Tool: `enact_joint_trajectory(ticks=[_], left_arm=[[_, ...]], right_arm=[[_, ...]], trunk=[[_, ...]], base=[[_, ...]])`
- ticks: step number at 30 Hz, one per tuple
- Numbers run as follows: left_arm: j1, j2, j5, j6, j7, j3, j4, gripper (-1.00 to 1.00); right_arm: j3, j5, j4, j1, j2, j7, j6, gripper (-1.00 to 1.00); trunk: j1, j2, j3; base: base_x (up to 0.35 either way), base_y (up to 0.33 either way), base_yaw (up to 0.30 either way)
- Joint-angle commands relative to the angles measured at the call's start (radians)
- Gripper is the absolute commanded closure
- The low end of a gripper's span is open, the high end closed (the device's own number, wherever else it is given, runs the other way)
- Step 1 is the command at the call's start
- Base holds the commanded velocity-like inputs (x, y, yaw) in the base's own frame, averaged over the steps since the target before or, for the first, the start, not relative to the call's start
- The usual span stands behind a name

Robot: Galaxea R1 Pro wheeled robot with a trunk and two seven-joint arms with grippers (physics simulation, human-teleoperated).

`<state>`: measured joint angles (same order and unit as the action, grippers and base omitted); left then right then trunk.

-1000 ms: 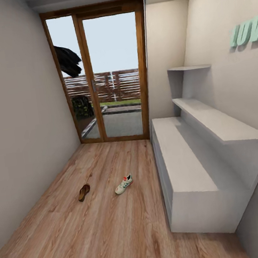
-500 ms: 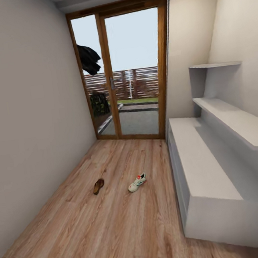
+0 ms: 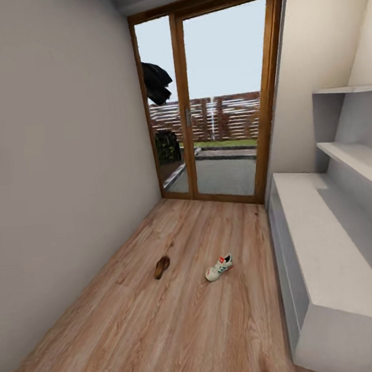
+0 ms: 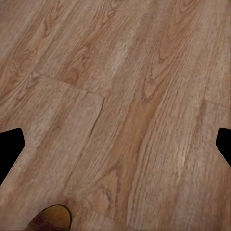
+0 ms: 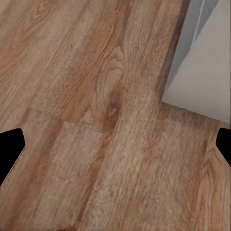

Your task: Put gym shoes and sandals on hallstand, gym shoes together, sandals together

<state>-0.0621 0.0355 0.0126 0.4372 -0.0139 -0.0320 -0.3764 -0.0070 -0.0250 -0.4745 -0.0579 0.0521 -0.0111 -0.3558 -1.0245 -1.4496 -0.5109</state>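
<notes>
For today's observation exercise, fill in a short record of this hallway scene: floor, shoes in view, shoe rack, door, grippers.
floor: wood planks
sneaker: one, lying on the floor
sandal: one on the floor, left of the sneaker
shoe rack: grey, along the right wall, bench top bare
door: glass, at the far end
left gripper: open
right gripper: open

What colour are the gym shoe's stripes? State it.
Teal-green stripes on the white gym shoe, with orange-red at tongue and heel; seen best in the head view.
</notes>
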Motion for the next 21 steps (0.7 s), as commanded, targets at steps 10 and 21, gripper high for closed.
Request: enact_joint_trajectory(ticks=[10, 21], left_arm=[[-0.001, 0.0, 0.001, 0.003, -0.001, -0.002, 0.001, -1.0], [-0.001, -0.002, 0.001, 0.003, -0.003, -0.002, 0.001, -1.0]], right_arm=[[-0.001, -0.003, 0.0, 0.0, 0.0, -0.001, -0.003, -1.0], [-0.001, -0.003, 0.0, 0.0, 0.0, -0.001, -0.003, -1.0]], trunk=[[-0.001, 0.0, -0.001], [-0.001, 0.0, -0.001]], base=[[0.326, -0.124, 0.049], [0.326, -0.156, 0.018]])
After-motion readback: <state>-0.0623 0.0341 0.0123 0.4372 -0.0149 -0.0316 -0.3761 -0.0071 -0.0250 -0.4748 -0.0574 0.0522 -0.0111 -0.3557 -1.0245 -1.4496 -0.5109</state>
